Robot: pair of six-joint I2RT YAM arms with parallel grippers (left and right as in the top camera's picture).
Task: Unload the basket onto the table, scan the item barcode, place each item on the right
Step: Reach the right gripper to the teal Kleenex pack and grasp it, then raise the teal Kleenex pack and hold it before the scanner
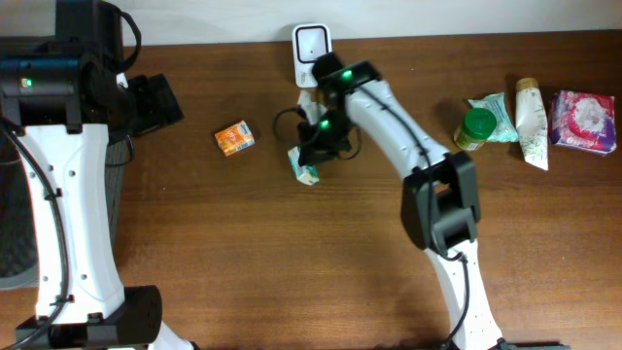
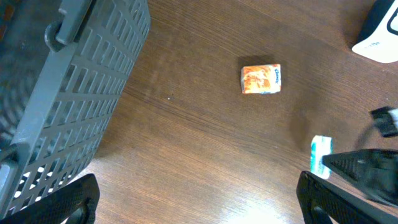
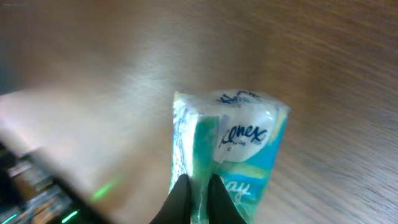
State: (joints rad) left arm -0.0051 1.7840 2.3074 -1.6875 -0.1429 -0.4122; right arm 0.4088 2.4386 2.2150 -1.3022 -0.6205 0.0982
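The right gripper reaches in front of the scanner, which stands at the table's far edge. Its jaws are closed down narrow on the tissue pack. In the right wrist view the two dark fingers pinch the lower edge of the pack, whose white and teal wrapper faces the camera. Whether the pack rests on the wood or hangs just above it cannot be told. The pack sits just in front of the scanner, on the robot's side of it, and apart from it.

The left gripper hovers well to the left of the scanner with its jaws spread wide and nothing between them. A grey basket lies beside it, farther from the scanner.

An orange packet lies on the table to the left of the scanner and a little nearer the robot, apart from the tissue pack. Well to the right of the scanner are a green-lidded jar, a green sachet touching it, a white tube and a pink pack.
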